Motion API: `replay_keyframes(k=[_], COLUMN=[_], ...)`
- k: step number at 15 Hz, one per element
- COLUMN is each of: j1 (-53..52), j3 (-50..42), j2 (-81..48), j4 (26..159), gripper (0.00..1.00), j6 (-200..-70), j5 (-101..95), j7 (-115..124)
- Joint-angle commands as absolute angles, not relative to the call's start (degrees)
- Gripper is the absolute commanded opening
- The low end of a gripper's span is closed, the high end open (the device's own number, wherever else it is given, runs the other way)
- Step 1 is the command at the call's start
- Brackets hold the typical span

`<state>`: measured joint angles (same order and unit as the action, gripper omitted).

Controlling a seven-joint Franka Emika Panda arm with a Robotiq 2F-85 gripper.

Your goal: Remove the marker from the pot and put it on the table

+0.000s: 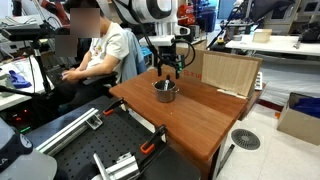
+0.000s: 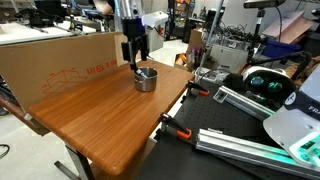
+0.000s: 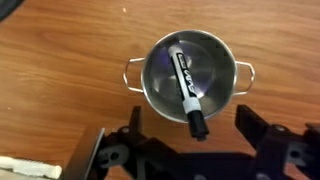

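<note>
The marker (image 3: pixel 186 85) lay slanted in the pot (image 3: pixel 160 58), capped end over the rim, just beneath the gripper (image 1: pixel 168 71), whose jaws hung wide and empty to straddle it

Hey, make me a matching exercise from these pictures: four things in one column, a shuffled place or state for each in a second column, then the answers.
Things:
1. marker
2. pot
3. pincer
4. cardboard sheet

Places or states:
A. open, above the pot
B. standing along one side of the table
C. inside the pot, one end over its rim
D. shiny silver, sitting on the wooden tabletop

Pairs: 1-C, 2-D, 3-A, 4-B
</note>
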<state>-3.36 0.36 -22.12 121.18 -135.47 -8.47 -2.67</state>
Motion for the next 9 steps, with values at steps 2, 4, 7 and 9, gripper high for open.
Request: replay_keyframes(k=[2, 4, 7, 9], j1=[-4.18, -4.07, -3.91, -3.95], j3=[0.08, 0.17, 0.25, 0.26], j2=[-24.55, -25.01, -25.65, -25.67], j4=[118.95, 118.56, 117.82, 117.46], gripper=[0.75, 0.65, 0.42, 0.27], j6=[-135.67, -135.51, -135.10, -134.95], j5=[-9.99, -9.76, -9.37, -9.45], j7=[-0.16, -0.51, -0.75, -0.71])
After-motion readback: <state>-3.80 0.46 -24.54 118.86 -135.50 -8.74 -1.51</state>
